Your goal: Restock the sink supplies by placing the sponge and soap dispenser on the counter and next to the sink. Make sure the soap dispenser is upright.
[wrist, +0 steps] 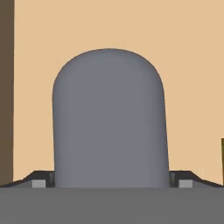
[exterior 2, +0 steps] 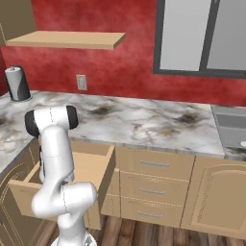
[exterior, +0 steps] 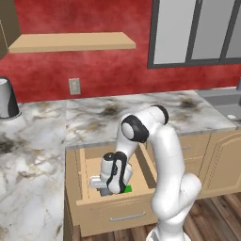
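My arm reaches down into an open wooden drawer [exterior: 84,164] below the marble counter [exterior: 94,117]. In the hand view the dark grey rounded body of the soap dispenser [wrist: 109,118] lies on the drawer floor between my fingertips [wrist: 41,183], which press against its two sides; its pump top is hidden. My gripper [exterior: 106,188] is low inside the drawer, shut on the bottle. A corner of the green sponge [exterior: 127,189] peeks out just right of the hand. The sink [exterior: 227,101] is set into the counter at the far right.
A paper towel roll on a holder stands on the counter's left part. A wooden wall shelf [exterior: 70,42] hangs above. The drawer's side walls enclose the hand closely. The drawer [exterior 2: 91,166] juts out to the left of the closed drawers [exterior 2: 153,190]; the sink [exterior 2: 233,126] is at the right.
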Robot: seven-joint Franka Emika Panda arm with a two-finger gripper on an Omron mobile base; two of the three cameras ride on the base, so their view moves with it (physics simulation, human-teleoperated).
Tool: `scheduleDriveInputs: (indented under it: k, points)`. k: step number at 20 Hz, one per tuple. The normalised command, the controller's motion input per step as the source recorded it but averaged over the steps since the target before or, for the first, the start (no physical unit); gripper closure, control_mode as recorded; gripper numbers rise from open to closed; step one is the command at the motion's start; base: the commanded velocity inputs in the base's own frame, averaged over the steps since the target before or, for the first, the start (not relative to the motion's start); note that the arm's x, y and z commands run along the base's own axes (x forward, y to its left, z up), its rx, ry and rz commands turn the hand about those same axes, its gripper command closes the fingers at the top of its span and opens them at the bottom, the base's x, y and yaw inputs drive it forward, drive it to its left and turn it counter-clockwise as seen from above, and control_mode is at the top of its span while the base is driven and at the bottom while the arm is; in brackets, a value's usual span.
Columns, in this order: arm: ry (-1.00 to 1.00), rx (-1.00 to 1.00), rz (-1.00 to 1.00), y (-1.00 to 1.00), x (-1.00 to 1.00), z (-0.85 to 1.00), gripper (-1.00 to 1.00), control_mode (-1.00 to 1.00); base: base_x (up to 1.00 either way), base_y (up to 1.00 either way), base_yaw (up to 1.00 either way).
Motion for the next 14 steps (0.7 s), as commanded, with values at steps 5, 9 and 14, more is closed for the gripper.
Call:
scheduleDriveInputs:
  k: [5, 9, 14]
  points:
    - [0.00, 0.00, 0.00, 0.00, -0.26, -0.60, 1.00, -1.00, 0.00, 0.00, 0.00]
    - [0.00, 0.01, 0.00, 0.00, -0.21, 0.06, 1.00, -1.00, 0.00, 0.00, 0.00]
    - [-0.12, 0.00, -0.01, -0.18, -0.36, 0.92, 1.00, -1.00, 0.00, 0.00, 0.00]
